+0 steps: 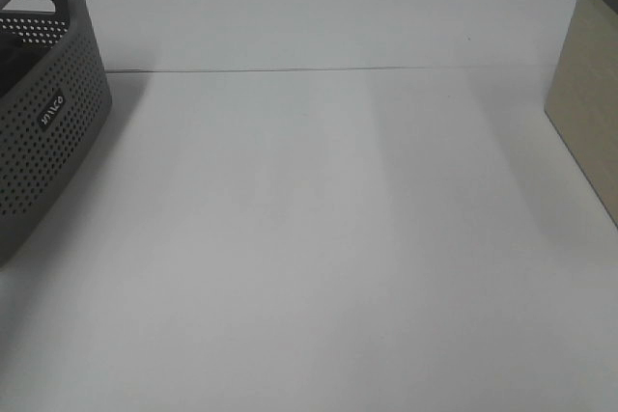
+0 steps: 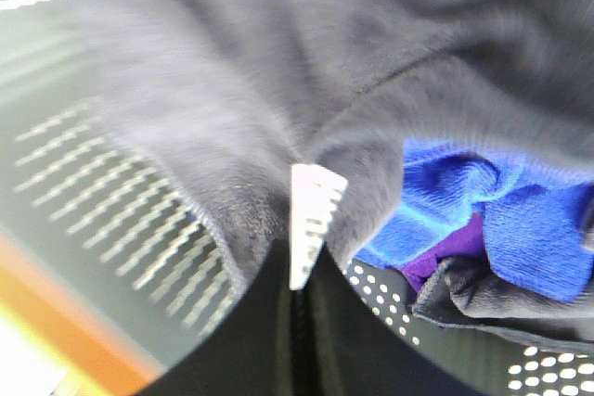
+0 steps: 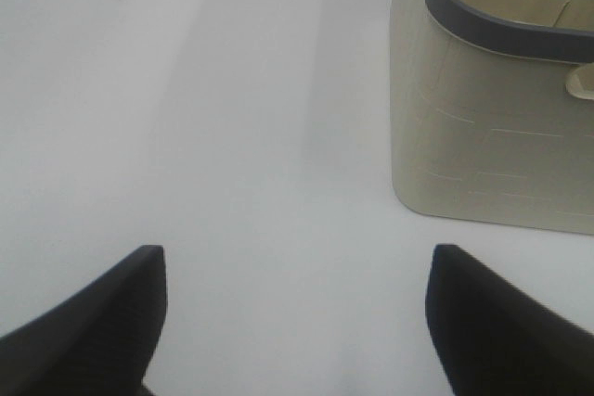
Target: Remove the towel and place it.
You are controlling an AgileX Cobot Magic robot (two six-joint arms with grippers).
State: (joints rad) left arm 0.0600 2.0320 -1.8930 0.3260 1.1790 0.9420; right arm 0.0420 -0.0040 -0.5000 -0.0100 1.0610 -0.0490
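In the left wrist view the dark charcoal towel (image 2: 306,53) fills most of the picture, and its small white tag (image 2: 311,220) hangs at the fingertips. My left gripper (image 2: 302,275) has its two black fingers pressed together on a fold of the towel, inside the grey perforated basket (image 2: 102,201). The picture is blurred by motion. My right gripper (image 3: 297,261) is open and empty over the bare white table (image 3: 186,118). Neither gripper shows in the exterior high view, and the towel is hidden there.
The grey perforated basket (image 1: 43,132) stands at the table's left edge. A beige bin (image 1: 589,103) stands at the right edge and also shows in the right wrist view (image 3: 492,127). A blue cloth (image 2: 483,220) and a purple cloth (image 2: 455,248) lie in the basket under the towel.
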